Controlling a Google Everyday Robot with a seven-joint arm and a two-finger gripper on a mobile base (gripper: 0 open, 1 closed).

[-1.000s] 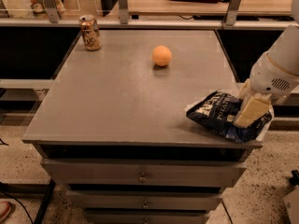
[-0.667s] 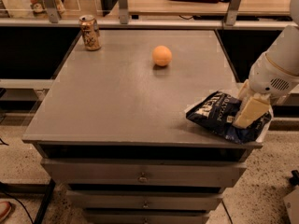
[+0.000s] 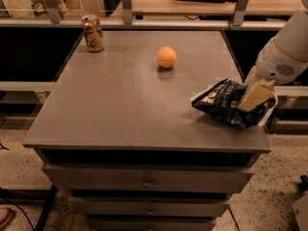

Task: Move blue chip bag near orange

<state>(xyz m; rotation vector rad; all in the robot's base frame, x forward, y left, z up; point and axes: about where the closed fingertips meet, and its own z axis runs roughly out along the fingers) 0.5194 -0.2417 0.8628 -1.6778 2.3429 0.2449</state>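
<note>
The blue chip bag (image 3: 222, 103), dark navy foil with white lettering, is held crumpled in my gripper near the table's right edge. The orange (image 3: 167, 57) sits on the table top in the far middle, well apart from the bag, up and to its left. My gripper (image 3: 254, 96), cream-coloured on a white arm coming in from the right, is closed on the right part of the bag and in contact with it. The bag's right end is partly hidden behind the gripper.
A gold-brown drink can (image 3: 93, 33) stands at the table's far left corner. The grey table (image 3: 115, 109) has drawers below its front edge. A rail and shelving run behind the table. The bag is close to the right edge.
</note>
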